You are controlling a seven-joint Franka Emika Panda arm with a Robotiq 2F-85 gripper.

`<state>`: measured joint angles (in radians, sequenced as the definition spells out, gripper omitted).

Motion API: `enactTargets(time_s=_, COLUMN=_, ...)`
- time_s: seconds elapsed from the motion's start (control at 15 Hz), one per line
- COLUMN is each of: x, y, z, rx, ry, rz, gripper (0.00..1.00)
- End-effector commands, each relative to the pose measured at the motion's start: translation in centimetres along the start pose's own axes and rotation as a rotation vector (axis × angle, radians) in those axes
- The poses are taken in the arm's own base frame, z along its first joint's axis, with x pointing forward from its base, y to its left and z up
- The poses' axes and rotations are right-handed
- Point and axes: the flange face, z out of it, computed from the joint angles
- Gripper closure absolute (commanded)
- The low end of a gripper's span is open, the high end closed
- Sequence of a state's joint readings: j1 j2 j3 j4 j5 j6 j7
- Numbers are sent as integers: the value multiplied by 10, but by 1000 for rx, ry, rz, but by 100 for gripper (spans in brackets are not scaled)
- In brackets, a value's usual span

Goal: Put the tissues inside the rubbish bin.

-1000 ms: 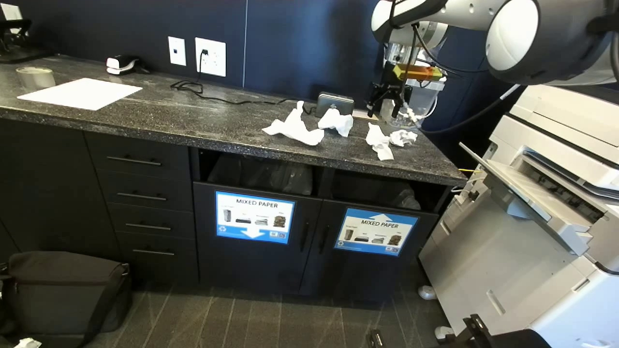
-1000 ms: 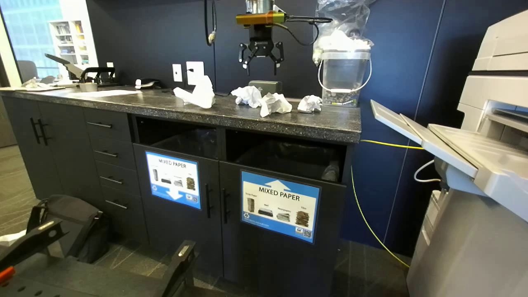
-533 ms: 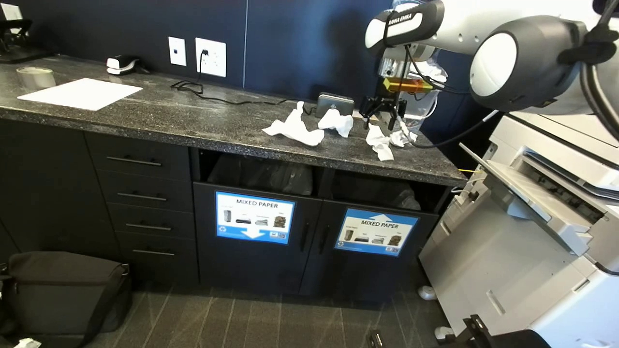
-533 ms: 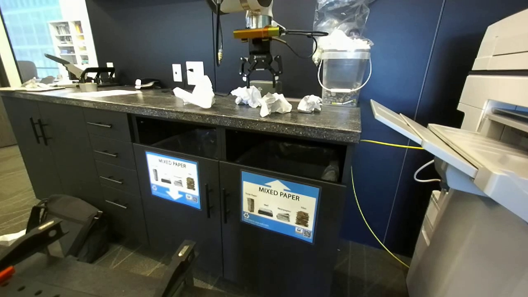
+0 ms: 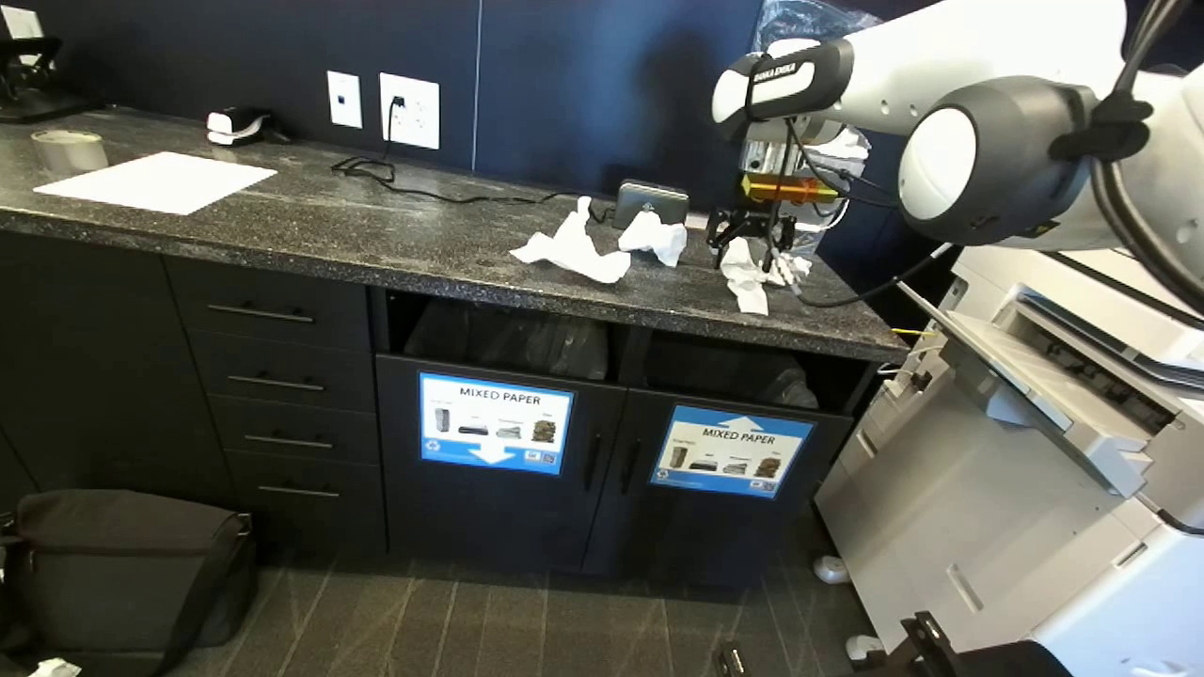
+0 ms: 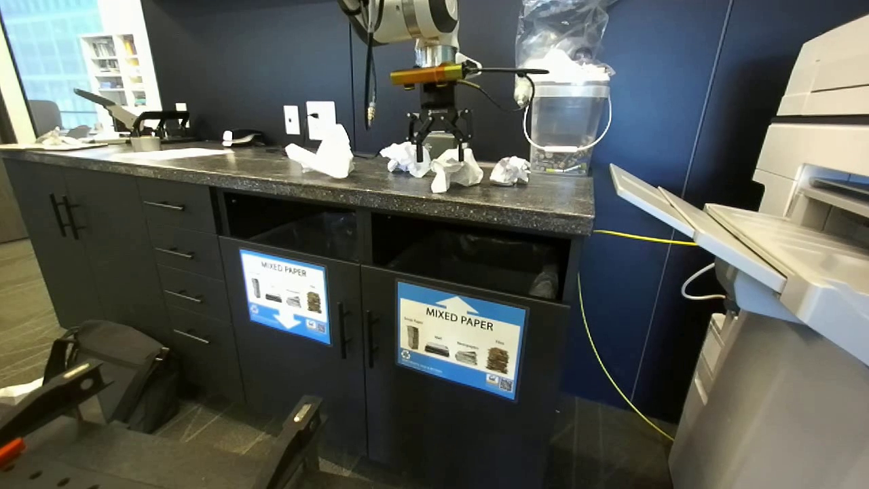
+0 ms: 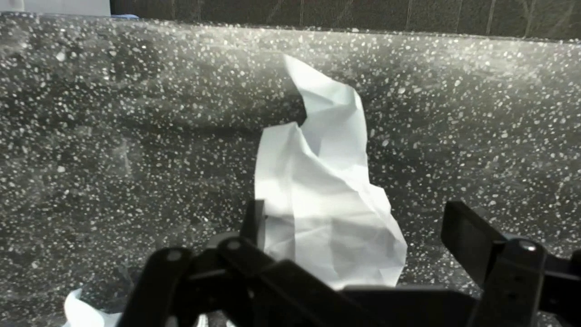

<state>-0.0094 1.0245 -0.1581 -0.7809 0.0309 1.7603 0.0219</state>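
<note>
Widely parted jaws, tissue (image 7: 331, 200) between, bin (image 6: 441, 401) in both exterior views only

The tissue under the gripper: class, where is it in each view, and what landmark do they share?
In an exterior view: tissue, upper half, right of centre.
In an exterior view: tissue, upper half, just right of centre.
Wrist view: tissue, about centre.
Shared landmark: counter edge, below the tissue in both exterior views, above it in the wrist.

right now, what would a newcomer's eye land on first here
Probably the crumpled white tissues strewn over the dark counter above the bin. Next, the open pincer, low over one of them. Then the blue-and-white MIXED PAPER signs on the bin's doors.
</note>
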Motion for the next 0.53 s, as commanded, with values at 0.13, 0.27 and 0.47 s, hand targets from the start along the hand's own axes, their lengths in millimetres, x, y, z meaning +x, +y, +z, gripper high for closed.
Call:
enactTargets(time_s=0.13, x=6, y=19, z=0, rx=7, ry=30, rz=86, gripper=0)
enactTargets(time_s=0.27, x=6, y=20, z=3, rx=16, ry=26, rz=91, gripper=0)
enactTargets(time_s=0.47, x=7, y=18, z=14, rx=27, ry=19, rz=89, gripper=0)
